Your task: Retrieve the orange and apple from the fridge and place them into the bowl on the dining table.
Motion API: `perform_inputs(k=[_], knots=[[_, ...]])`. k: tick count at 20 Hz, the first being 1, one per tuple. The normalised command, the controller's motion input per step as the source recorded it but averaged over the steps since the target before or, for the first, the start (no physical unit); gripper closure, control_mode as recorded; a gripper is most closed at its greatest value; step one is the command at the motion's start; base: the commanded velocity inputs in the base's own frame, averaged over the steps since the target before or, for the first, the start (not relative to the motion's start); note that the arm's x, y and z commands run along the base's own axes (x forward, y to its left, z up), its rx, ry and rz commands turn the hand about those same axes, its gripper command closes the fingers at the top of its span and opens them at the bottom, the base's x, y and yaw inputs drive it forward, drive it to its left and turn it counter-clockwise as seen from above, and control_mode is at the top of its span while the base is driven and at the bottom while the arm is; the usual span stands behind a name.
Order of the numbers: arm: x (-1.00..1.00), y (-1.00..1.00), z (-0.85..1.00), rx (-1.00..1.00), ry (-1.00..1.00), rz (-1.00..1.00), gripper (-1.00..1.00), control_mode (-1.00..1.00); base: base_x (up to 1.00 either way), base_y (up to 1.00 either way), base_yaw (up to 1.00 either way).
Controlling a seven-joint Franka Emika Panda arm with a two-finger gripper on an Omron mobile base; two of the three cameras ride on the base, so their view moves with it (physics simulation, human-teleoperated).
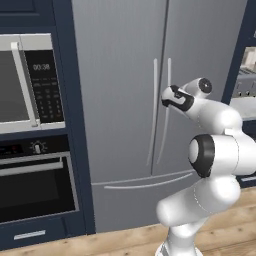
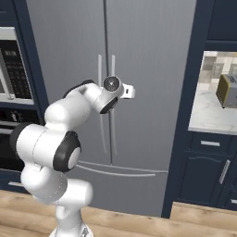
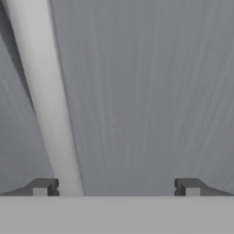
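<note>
The fridge [image 1: 120,75] [image 2: 152,55] stands in front of me, tall and grey, with both doors shut. Its two long thin handles [image 1: 153,110] [image 2: 100,106] run side by side down the middle seam. My gripper [image 1: 165,97] [image 2: 132,91] is stretched out at upper-handle height, close to the right door's handle [image 2: 113,62]. In the hand view the gripper [image 3: 116,187] is open against the steel door [image 3: 151,91], and a pale handle [image 3: 45,100] runs just inside its left fingertip [image 3: 43,186]. Nothing is gripped. The orange, the apple, the bowl and the dining table are out of view.
A built-in microwave [image 1: 30,80] and black oven [image 1: 35,185] sit in the navy wall to the fridge's left. On the right are a marble counter [image 2: 208,115] with a toaster [image 2: 227,90] and navy drawers [image 2: 208,171] below. The floor [image 2: 199,222] is wood.
</note>
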Motion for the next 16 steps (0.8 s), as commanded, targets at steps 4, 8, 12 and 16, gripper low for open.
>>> perform_inputs(k=[4,8,12,16], knots=[[0.2,0.29,-0.11,0.0,-0.03,0.0,-1.0,-1.0,0.0,0.0,0.0],[0.0,0.43,-0.02,-0.01,-0.04,0.0,-1.0,-1.0,0.0,0.0,0.0],[0.43,0.08,0.0,0.0,0.0,0.0,-1.0,-1.0,0.0,0.0,0.0],[0.9,0.0,-0.07,0.0,0.0,0.0,-1.0,-1.0,0.0,0.0,0.0]])
